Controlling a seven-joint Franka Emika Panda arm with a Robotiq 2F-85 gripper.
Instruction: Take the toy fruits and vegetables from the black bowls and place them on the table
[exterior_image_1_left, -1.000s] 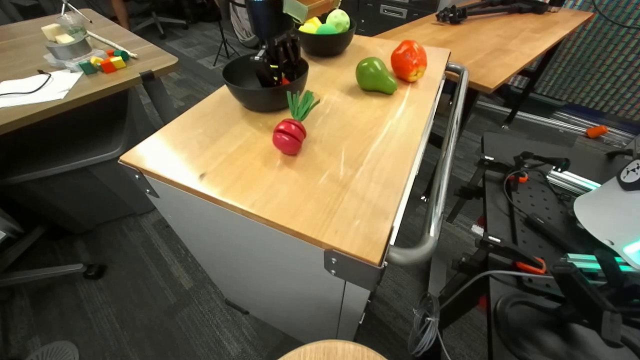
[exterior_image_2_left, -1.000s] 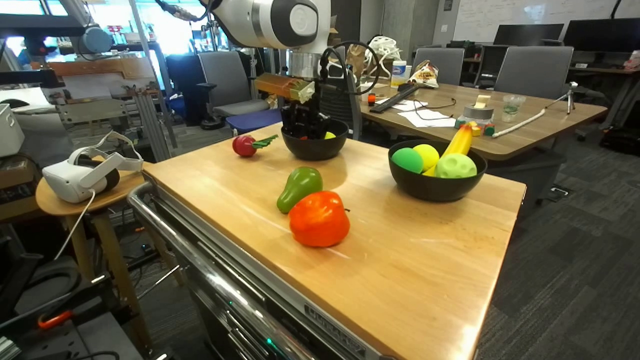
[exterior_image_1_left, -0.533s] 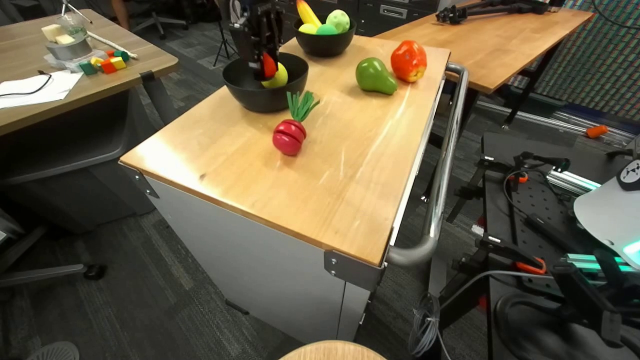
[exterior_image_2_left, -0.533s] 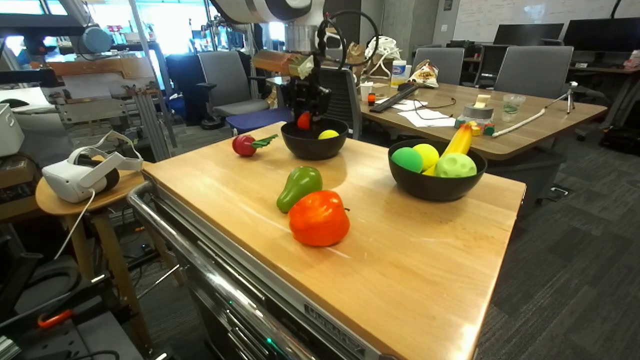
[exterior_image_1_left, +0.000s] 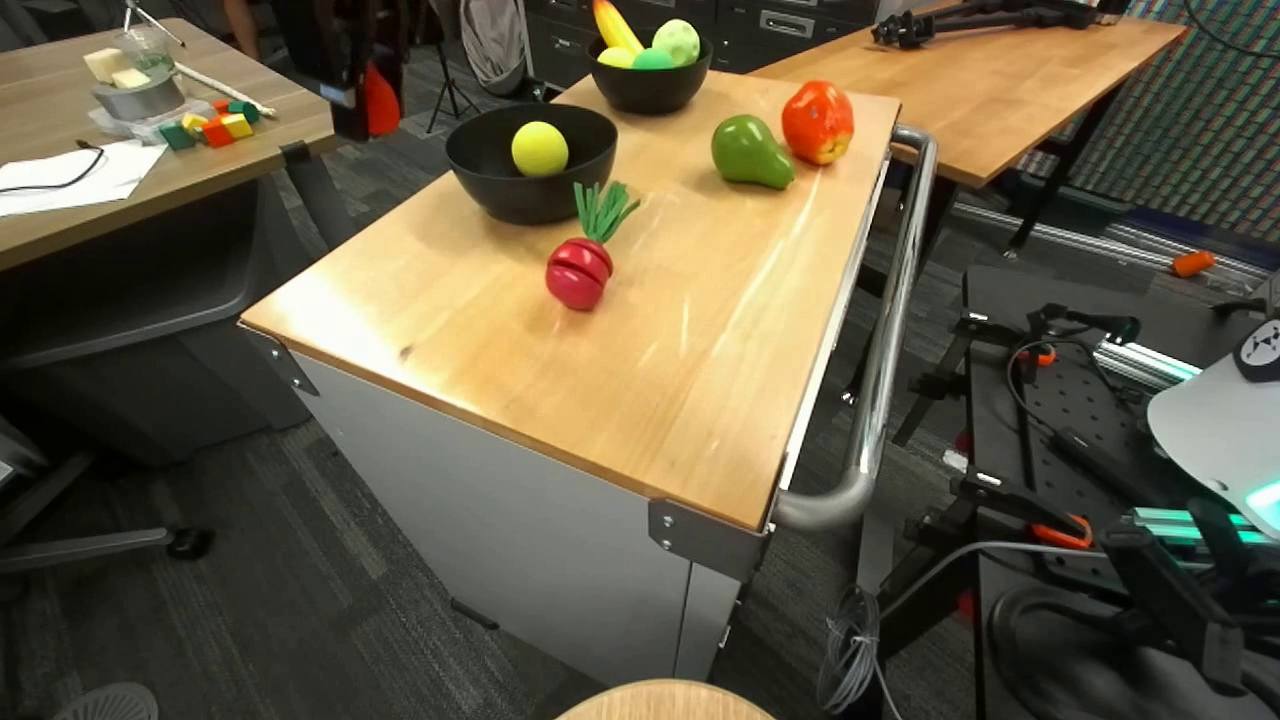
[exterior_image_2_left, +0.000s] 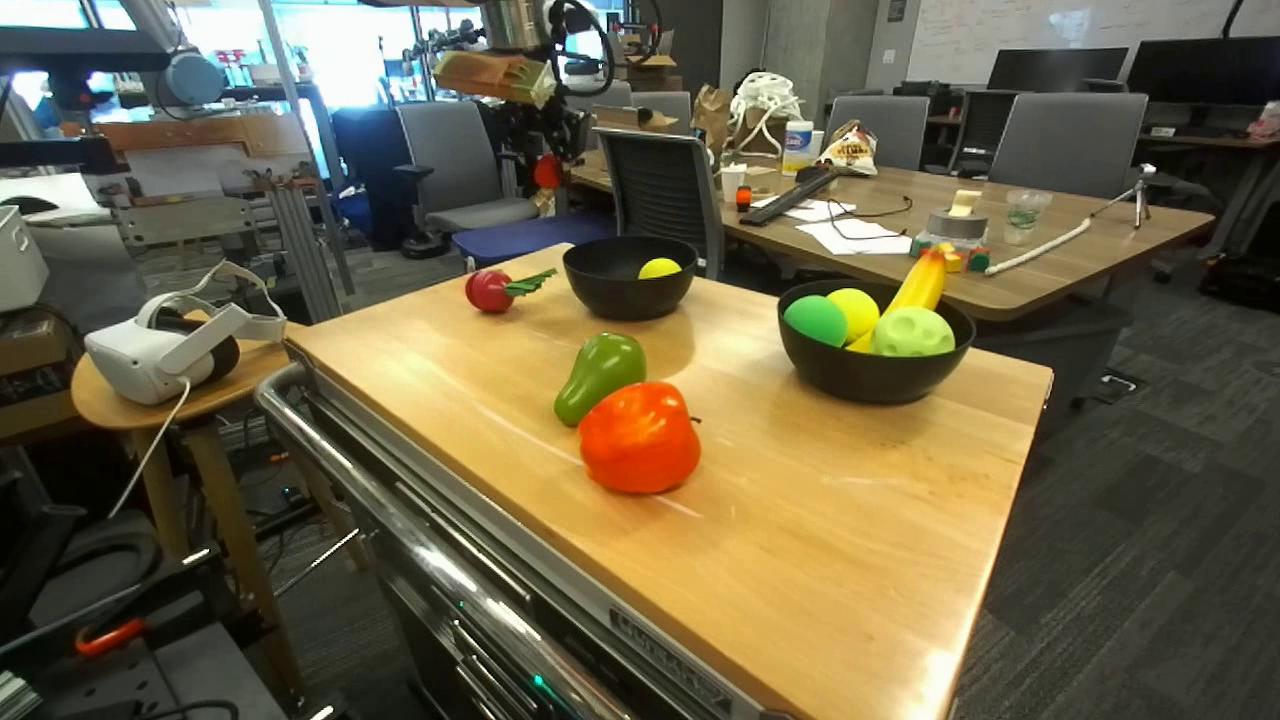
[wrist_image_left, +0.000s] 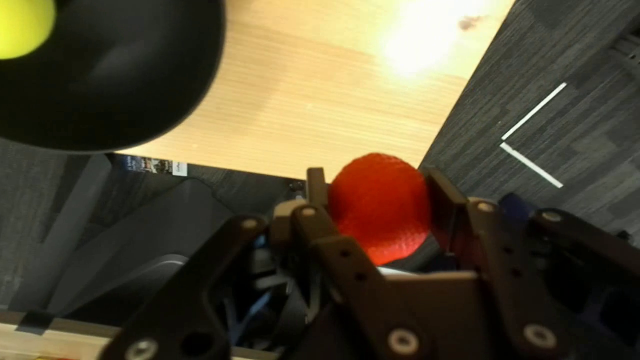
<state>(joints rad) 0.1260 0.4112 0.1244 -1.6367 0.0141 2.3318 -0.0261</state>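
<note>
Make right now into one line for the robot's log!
jaws: closed on red toy; yellow ball: in black bowl; banana: in other bowl; radish: on table

Rocks a pretty chunky gripper (wrist_image_left: 378, 205), black in both exterior views, more brownish up close in the wrist view tbh. Has jointed fingers (wrist_image_left: 322, 227) with round-ended links (wrist_image_left: 200, 280), squarish fingertips (wrist_image_left: 316, 186), a bunch of dull pale screw heads (wrist_image_left: 403, 341) and some dark little holes (wrist_image_left: 361, 276). Higher up, in an exterior view, gets a shiny metallic collar (exterior_image_2_left: 515, 22), a boxy orange-brown piece (exterior_image_2_left: 478, 75) sticking out sideways with a paler yellowish end (exterior_image_2_left: 540, 83), plus a black cable (exterior_image_2_left: 610, 60) in a fat loop.
</note>
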